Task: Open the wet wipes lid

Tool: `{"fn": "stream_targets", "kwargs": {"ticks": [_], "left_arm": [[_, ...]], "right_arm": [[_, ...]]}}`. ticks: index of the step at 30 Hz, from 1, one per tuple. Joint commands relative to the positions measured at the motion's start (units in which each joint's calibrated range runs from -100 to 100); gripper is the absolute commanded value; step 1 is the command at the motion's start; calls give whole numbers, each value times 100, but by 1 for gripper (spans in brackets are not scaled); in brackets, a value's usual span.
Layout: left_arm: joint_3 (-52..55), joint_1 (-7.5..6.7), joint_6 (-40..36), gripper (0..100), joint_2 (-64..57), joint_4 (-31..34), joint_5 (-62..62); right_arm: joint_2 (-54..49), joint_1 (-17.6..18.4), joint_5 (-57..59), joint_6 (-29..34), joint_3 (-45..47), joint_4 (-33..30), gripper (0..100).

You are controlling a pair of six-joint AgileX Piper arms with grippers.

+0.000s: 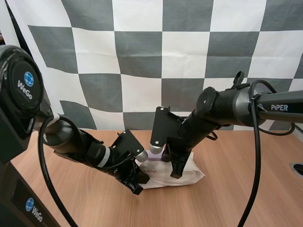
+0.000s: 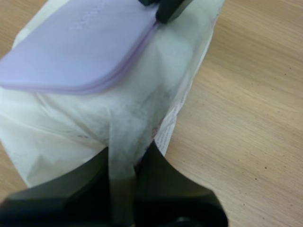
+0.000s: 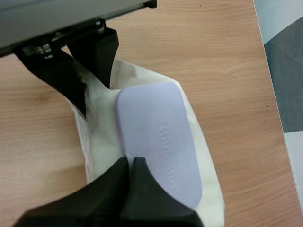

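Wet wipes pack (image 1: 191,175) lies mid-counter, its lilac lid (image 3: 156,137) flat and shut, so the opening itself is not yet done. At its near-left end the left jaws are clamped on the wrapper's seam. Farther off, the right jaws sit together, tips at the lid's edge. The wooden counter (image 1: 236,198) spreads around it.

Table (image 1: 236,198): light wood-grain top, matte finish, grain running front to back in the high view. Close up, the grain shows fine dark specks. A round cable port (image 1: 297,169) with a pale rim is set into the top at the right edge. Light is even and diffuse, casting soft shadows on the wood.
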Motion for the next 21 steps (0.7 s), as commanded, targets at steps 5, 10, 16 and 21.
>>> {"fn": "stream_targets", "kwargs": {"ticks": [5,10,16,21], "left_arm": [[-4,2,86,0,3,24,54],[-4,2,86,0,3,113,166],[-4,2,40,0,3,258,271],[-4,2,40,0,3,258,271]], "right_arm": [[-3,3,-138,17,4,-11,0],[-3,3,-470,44,4,26,0],[-3,3,-1076,44,-72,126,0],[22,3,-1186,44,-271,260,0]]}}
